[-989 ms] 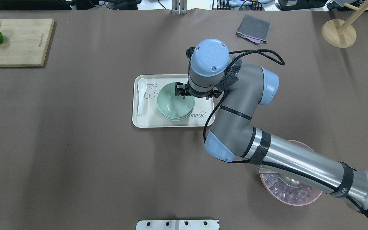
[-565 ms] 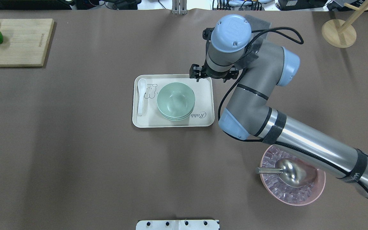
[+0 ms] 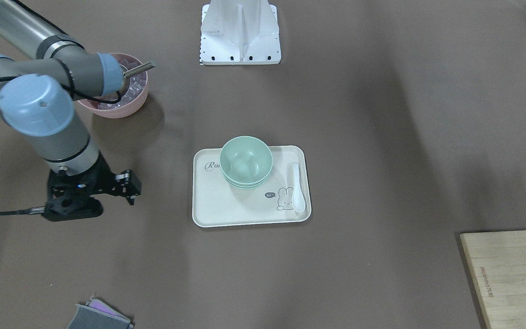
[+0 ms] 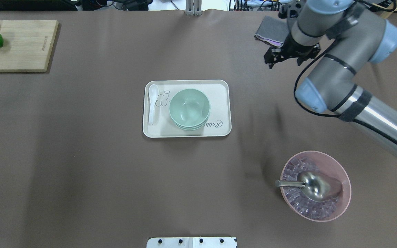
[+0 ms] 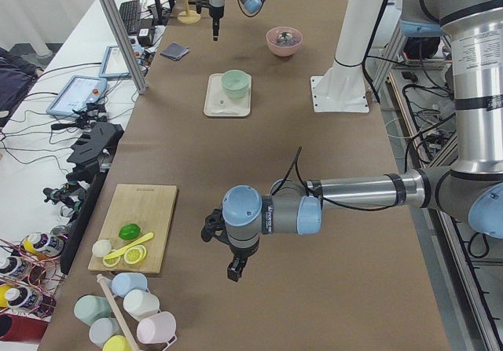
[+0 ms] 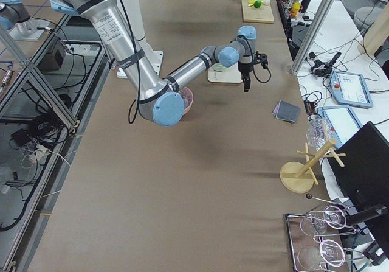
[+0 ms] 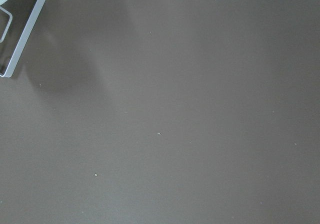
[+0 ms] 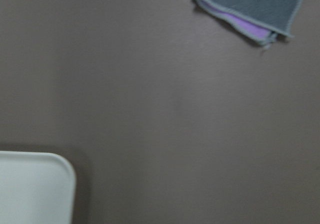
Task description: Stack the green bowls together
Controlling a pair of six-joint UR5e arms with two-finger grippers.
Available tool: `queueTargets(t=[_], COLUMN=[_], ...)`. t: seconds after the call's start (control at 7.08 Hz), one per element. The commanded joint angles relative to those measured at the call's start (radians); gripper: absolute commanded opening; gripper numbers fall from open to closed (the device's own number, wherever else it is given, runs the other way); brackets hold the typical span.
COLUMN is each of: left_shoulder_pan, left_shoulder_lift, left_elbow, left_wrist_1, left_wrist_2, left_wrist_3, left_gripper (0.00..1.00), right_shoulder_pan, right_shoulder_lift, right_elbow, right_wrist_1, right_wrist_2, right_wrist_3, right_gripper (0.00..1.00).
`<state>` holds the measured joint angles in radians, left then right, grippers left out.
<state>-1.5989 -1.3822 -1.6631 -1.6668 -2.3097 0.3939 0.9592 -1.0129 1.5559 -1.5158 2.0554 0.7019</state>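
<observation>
The green bowls (image 4: 189, 108) sit nested in one stack on the cream tray (image 4: 221, 94) at the table's middle; they also show in the front view (image 3: 246, 162) and the left side view (image 5: 234, 82). My right gripper (image 4: 271, 58) hangs open and empty over bare table, far to the back right of the tray, near the grey cloth; it also shows in the front view (image 3: 128, 185). My left gripper (image 5: 233, 268) shows only in the left side view, far from the tray, over bare table. I cannot tell whether it is open or shut.
A white spoon (image 4: 152, 103) lies on the tray's left side. A pink bowl with ice and a metal scoop (image 4: 315, 186) stands at the front right. A grey cloth (image 4: 271, 32), a wooden stand (image 4: 365, 34) and a cutting board (image 4: 16, 44) line the back.
My right gripper let go of the top bowl's rim, rose, and swung back and right, away from the tray. The bowls stay stacked.
</observation>
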Motion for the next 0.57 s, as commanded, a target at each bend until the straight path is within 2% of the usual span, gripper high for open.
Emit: queueTargets(t=[0.0,0.28,0.42], left_shoulder_pan=[0.0,0.001,0.001], left_shoulder_lift=[0.0,-0.001,-0.001], left_elbow=[-0.003,0.002,0.003], left_wrist_1=[-0.002,-0.002,-0.001], left_wrist_2=[0.0,0.0,0.001], left_wrist_3=[0.002,0.0,0.0], left_gripper=[0.98,0.98,0.98], right_shoulder_pan=[0.136,0.22,0.283], right_shoulder_lift=[-0.209,-0.482,-0.556], right_elbow=[0.086,0.209,0.242], right_wrist_1=[-0.001,0.008,0.008], right_wrist_2=[0.067,0.09,0.098], right_wrist_3=[-0.222,-0.274,-0.288], right_gripper=[1.0,1.0,1.0])
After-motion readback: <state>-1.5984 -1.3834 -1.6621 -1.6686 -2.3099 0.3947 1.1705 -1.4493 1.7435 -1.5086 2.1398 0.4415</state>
